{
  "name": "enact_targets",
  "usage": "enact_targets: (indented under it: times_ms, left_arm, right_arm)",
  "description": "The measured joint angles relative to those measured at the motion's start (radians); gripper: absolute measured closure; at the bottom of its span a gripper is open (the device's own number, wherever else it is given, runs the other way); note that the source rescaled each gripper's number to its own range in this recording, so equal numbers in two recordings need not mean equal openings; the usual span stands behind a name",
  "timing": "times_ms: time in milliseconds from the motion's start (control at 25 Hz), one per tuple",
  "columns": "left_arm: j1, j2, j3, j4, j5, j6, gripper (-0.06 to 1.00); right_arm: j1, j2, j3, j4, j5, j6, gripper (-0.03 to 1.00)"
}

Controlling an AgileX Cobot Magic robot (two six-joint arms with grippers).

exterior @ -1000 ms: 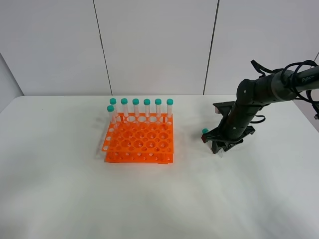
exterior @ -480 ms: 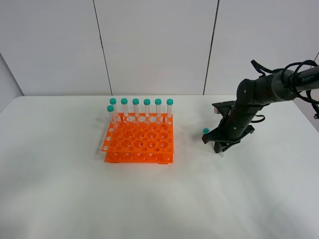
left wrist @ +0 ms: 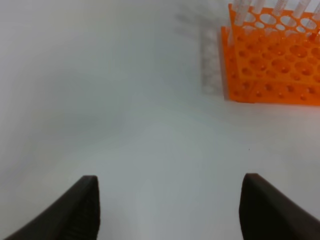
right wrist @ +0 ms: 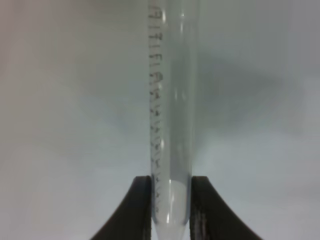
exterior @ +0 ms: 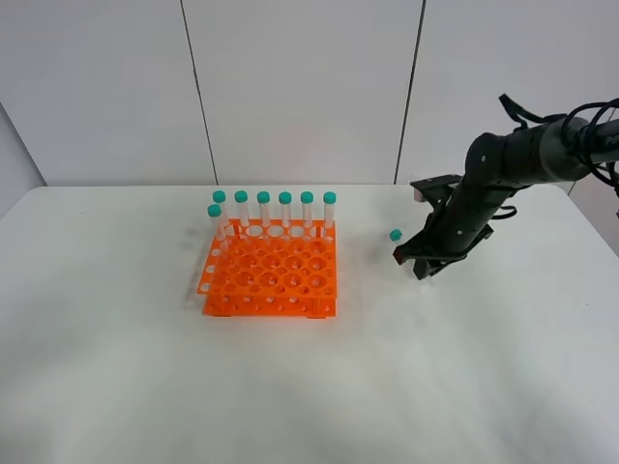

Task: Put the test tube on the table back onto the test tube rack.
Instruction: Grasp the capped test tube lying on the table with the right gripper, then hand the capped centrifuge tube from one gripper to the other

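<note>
White table (exterior: 145, 387) with rounded corners is seen from a high camera, with pale wall panels behind it. Left of centre, an orange rack (exterior: 271, 275) with a grid of round holes is set on the table. On the right, the black right arm (exterior: 503, 169) is reached in from the edge and angled down toward the table. The right gripper (exterior: 418, 259) is placed to the right of the rack, clearly apart from it.

The left gripper (left wrist: 170, 210) is shown only in its wrist view. Its two dark fingers (left wrist: 80, 210) are spread wide with nothing between them, above bare table, and the rack is seen ahead of it.

Seven capped tubes (exterior: 285, 211) are stood upright in the rack: six in a line along the back row and one just in front of that row's left end.

The tube (right wrist: 170, 100) is pinched near its tapered tip by the right gripper's fingers (right wrist: 142, 200), which are pressed against both its sides. Printed graduations are seen along its clear body. Its teal cap (exterior: 396, 235) is pointed toward the back of the table. Whether the tube is clear of the table cannot be told.
</note>
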Motion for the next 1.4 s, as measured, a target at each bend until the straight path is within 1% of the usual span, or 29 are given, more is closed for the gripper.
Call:
enact_targets:
  times_ms: [200,400,600,760,880,1000,1160,1280,1400]
  left_arm:
    - [0.0,0.0,0.001,0.0,0.0,0.0,-0.06]
    - [0.0,0.0,0.001,0.0,0.0,0.0,-0.06]
    - [0.0,0.0,0.001,0.0,0.0,0.0,-0.06]
    - [0.0,0.0,0.001,0.0,0.0,0.0,-0.06]
    - [0.0,0.0,0.001,0.0,0.0,0.0,-0.06]
    - [0.0,0.0,0.001,0.0,0.0,0.0,-0.06]
    - [0.0,0.0,0.001,0.0,0.0,0.0,-0.06]
    - [0.0,0.0,0.001,0.0,0.0,0.0,-0.06]
    - [0.0,0.0,0.001,0.0,0.0,0.0,-0.06]
  right_arm:
    - [0.0,-0.067,-0.033,0.03,0.009,-0.016,0.96]
    - [0.0,-0.115,-0.037,0.059,0.013,-0.042,0.96]
    - [0.0,-0.158,-0.038,0.068,0.021,-0.052,0.96]
    - [0.0,-0.211,-0.038,0.122,0.008,-0.104,0.96]
    - [0.021,-0.259,-0.038,0.146,-0.026,-0.162,0.96]
    - [0.072,-0.302,-0.038,0.148,-0.077,-0.185,0.96]
    - [0.175,-0.335,-0.039,0.114,-0.151,-0.192,0.96]
    - [0.263,-0.338,-0.039,0.082,-0.229,-0.192,0.96]
    - [0.34,-0.338,-0.039,0.089,-0.323,-0.193,0.96]
